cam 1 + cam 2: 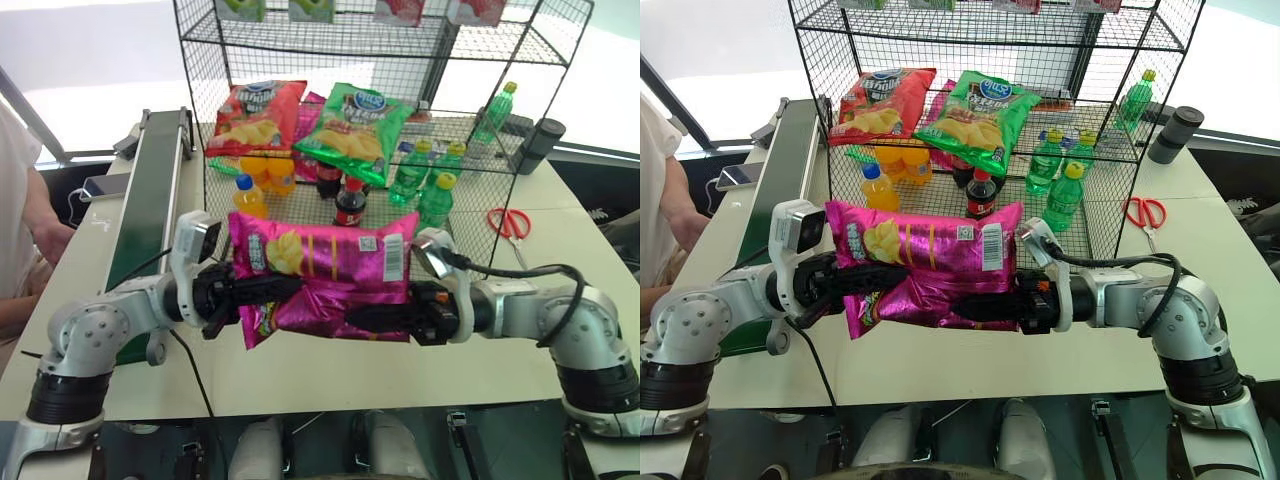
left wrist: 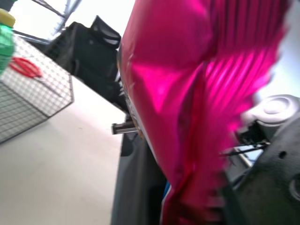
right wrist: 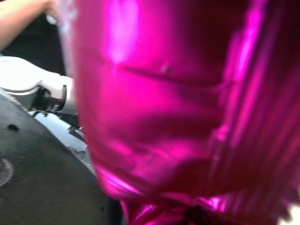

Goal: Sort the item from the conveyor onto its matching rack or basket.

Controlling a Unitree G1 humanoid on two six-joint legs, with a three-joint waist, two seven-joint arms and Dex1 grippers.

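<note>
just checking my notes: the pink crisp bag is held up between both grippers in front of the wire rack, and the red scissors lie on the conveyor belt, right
Not quite. The red scissors lie on the white table to the right of the wire rack, not on the conveyor belt; the left eye view shows this. The pink crisp bag is indeed held up between the left gripper and right gripper, in front of the rack.

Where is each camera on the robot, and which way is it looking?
Head eyes: high up, looking down at the shiny magenta-pink crisp bag held between the left end effector and right end effector, before the black wire rack.
Left wrist: on that arm, looking along the bag toward the rack corner.
Right wrist: pressed close against the bag.
All views share the bag.
</note>
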